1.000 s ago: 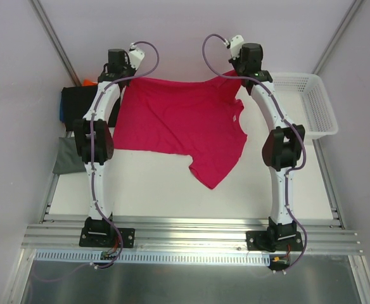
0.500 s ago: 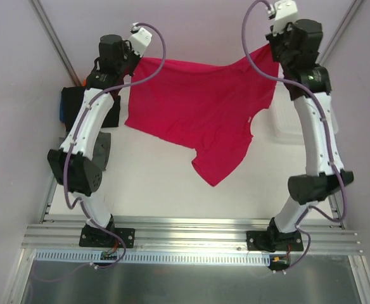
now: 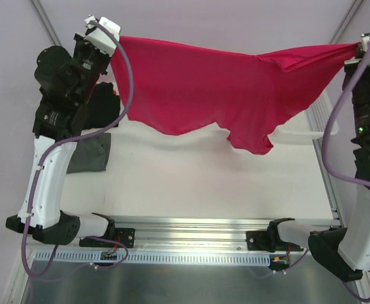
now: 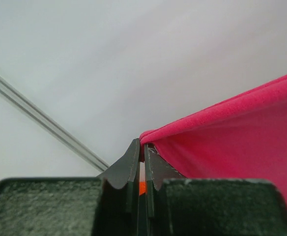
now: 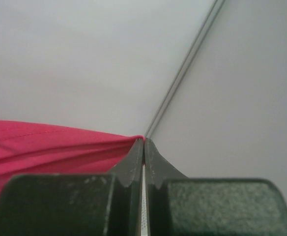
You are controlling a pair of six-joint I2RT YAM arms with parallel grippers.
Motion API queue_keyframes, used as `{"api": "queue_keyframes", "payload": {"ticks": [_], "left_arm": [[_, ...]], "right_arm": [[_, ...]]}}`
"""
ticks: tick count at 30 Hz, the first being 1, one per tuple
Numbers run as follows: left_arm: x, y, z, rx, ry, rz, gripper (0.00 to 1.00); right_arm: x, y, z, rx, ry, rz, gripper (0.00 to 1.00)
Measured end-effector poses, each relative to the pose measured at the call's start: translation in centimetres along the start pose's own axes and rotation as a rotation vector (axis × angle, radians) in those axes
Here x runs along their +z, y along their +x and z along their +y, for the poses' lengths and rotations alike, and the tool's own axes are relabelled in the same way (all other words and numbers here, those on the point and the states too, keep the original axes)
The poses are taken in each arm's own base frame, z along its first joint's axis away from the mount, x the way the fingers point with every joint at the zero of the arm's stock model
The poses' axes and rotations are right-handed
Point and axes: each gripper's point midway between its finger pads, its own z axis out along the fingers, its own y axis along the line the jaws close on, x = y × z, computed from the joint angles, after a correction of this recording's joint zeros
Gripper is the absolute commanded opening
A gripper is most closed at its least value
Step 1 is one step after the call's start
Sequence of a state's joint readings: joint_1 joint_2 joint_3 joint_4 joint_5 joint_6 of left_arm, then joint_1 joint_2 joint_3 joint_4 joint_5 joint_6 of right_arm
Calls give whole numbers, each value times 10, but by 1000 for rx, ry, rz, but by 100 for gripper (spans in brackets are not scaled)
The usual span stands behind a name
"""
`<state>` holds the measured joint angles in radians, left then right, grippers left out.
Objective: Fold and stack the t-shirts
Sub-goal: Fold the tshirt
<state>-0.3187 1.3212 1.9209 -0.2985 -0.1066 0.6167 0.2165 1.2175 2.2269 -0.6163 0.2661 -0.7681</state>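
Top external alone — grey-green t-shirt [image 3: 90, 155]

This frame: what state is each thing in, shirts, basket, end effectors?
Crimson-pink t-shirt: unfolded, held up, stretched between both end effectors.
Left end effector: shut on one shirt corner.
Right end effector: shut on the opposite corner.
Grey-green t-shirt: folded, flat on the table.
Black t-shirt: on the table, partly hidden by the left arm.
White basket: upright, partly behind the shirt.
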Motion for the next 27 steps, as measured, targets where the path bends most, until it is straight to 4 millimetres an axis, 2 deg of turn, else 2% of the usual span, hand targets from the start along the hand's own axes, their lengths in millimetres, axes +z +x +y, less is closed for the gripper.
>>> {"api": "queue_keyframes", "payload": {"ticks": [4,7,11,16,19,22,24,27], "left_arm": [[-24,-14,9,3,-14,-35,0],[-39,-20,8,7,6,-58,0],[-50,-23,2,19,42,-79,0],[-48,-22,-2,25,61,-79,0],[-35,-13,-9,39,77,-55,0],[-10,5,-23,57,103,-12,0],[14,25,-36,62,124,33,0],[56,77,-61,69,169,144,0]], "right_arm": [[-31,-13,-23,-22,46,-39,1],[-45,-20,-32,-35,62,-60,1],[-53,-26,-38,-40,69,-76,0],[-49,-27,-35,-56,57,-83,0],[-33,-21,-25,-74,39,-74,0],[4,-6,-4,-97,0,-47,0],[39,13,19,-115,-42,-11,1],[91,53,58,-141,-112,62,1]]}}
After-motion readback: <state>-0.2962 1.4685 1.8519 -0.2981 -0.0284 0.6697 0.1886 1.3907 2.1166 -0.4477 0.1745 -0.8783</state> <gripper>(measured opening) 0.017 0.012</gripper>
